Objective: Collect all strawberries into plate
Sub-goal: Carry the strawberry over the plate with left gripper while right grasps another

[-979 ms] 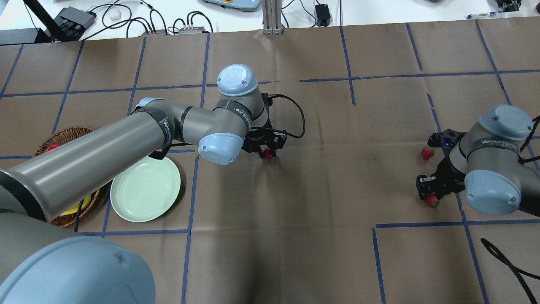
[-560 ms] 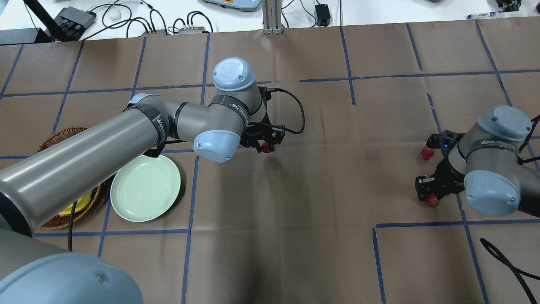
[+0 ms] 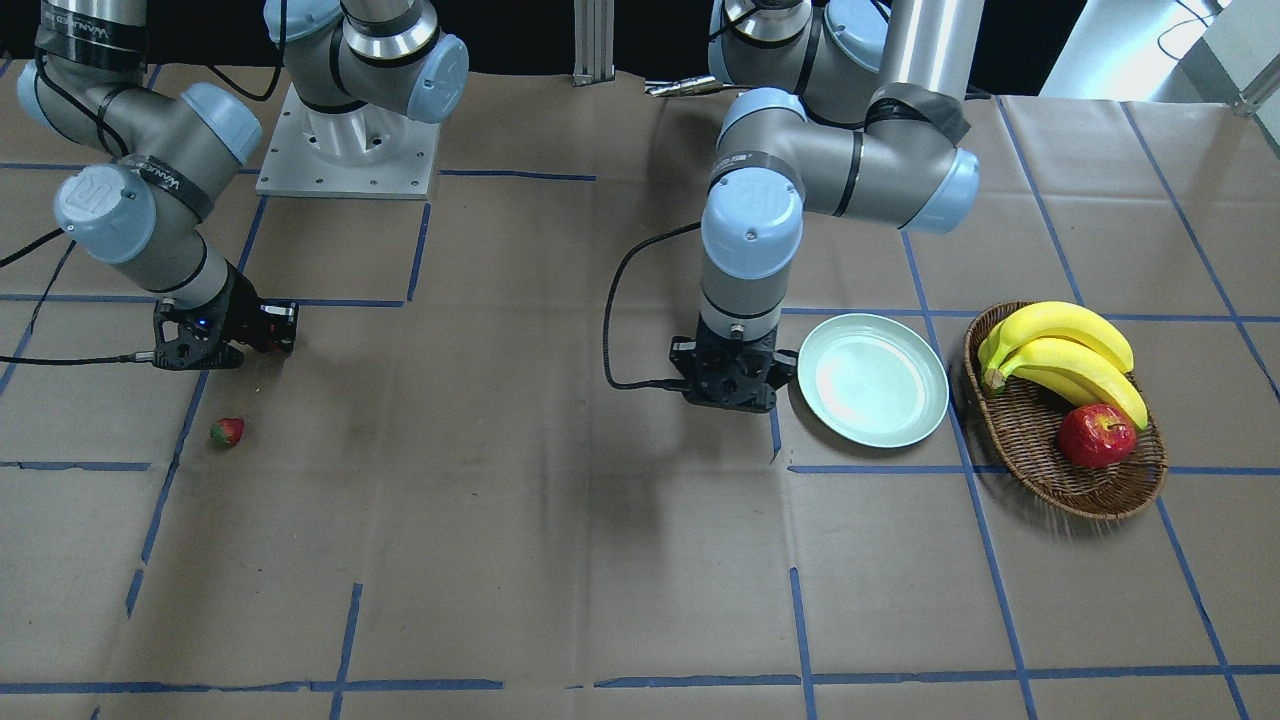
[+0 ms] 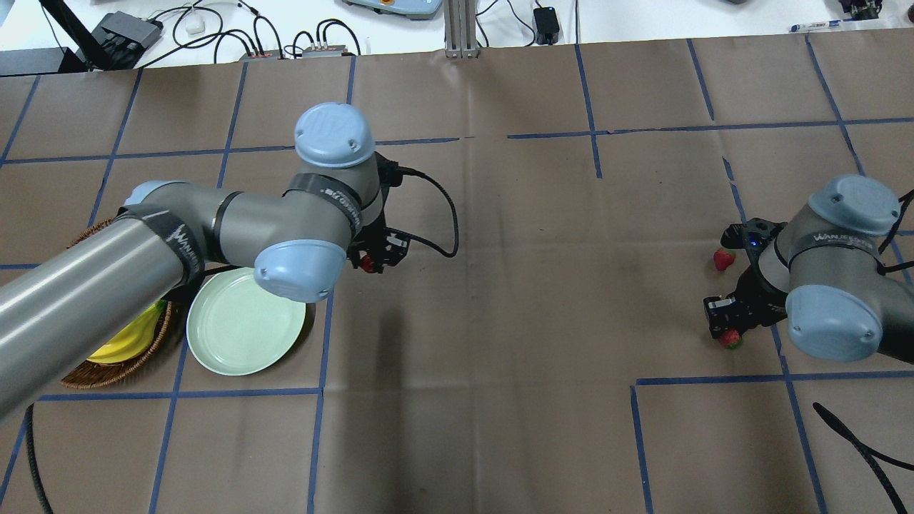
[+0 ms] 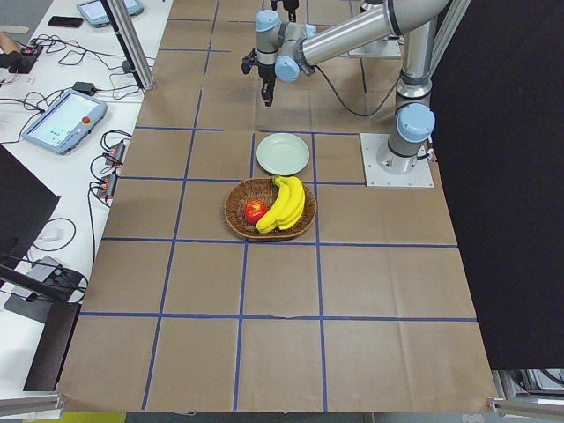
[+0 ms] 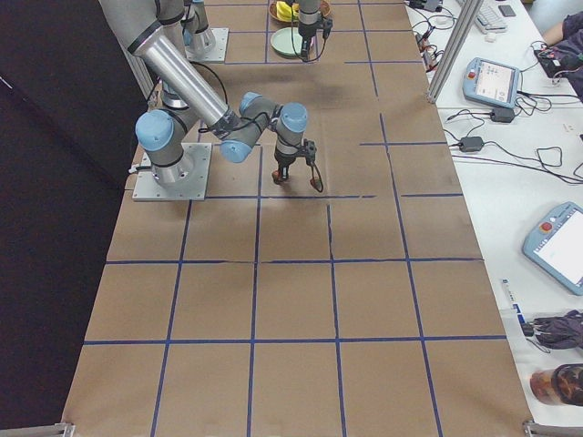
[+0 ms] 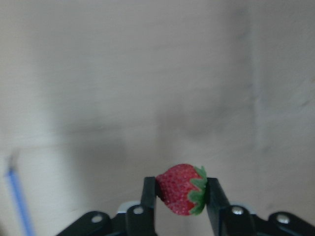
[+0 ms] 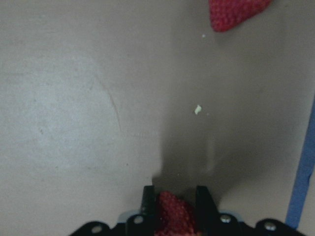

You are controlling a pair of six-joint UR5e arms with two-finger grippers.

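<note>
One strawberry (image 7: 179, 189): clamps it in left end effector (image 4: 368, 263), aloft just beside plate (image 4: 243, 335). Grips second strawberry (image 4: 730, 340) in right end effector (image 4: 729, 337) close to surface (image 4: 500, 321); leaves third strawberry (image 4: 723, 259) lying on it nearby.

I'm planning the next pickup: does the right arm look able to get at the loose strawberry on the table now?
Probably not yet: the loose strawberry lies close by with nothing between, but the right gripper is shut on another strawberry.
</note>
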